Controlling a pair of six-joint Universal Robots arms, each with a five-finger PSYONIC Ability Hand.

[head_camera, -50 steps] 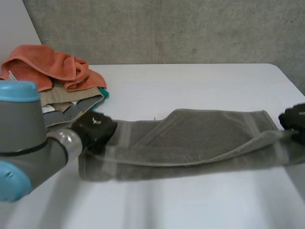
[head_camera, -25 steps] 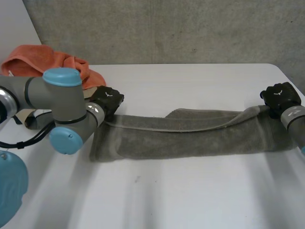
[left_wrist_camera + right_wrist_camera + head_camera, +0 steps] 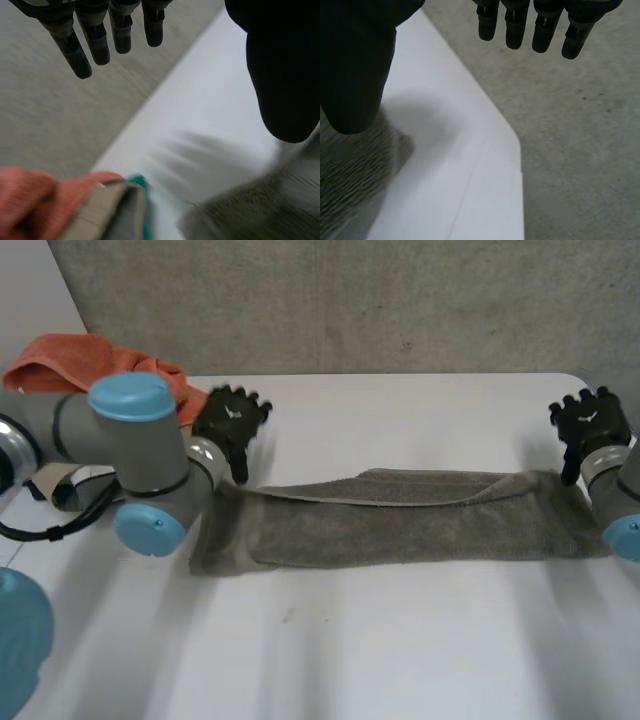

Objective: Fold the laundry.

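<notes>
A grey-green towel (image 3: 400, 520) lies across the white table (image 3: 400, 640), folded lengthwise into a long strip. My left hand (image 3: 230, 422) hovers just above and behind the strip's left end, fingers spread straight and holding nothing. In the left wrist view its fingers (image 3: 95, 35) and thumb (image 3: 282, 70) stand apart, with the towel (image 3: 260, 205) below the thumb. My right hand (image 3: 587, 425) is raised behind the strip's right end, also spread and empty. Its fingers (image 3: 535, 25) and thumb (image 3: 357, 60) are apart above the towel's end (image 3: 350, 180).
A pile of laundry sits at the table's back left: an orange towel (image 3: 80, 355) on top of beige and teal cloths (image 3: 115, 210). The table's right back corner (image 3: 512, 145) lies close beside my right hand. A grey wall (image 3: 350, 300) stands behind.
Both hands carried the towel's near long edge back over the far one, then let go, opened their fingers and lifted off. The towel now lies flat as a narrower strip.
</notes>
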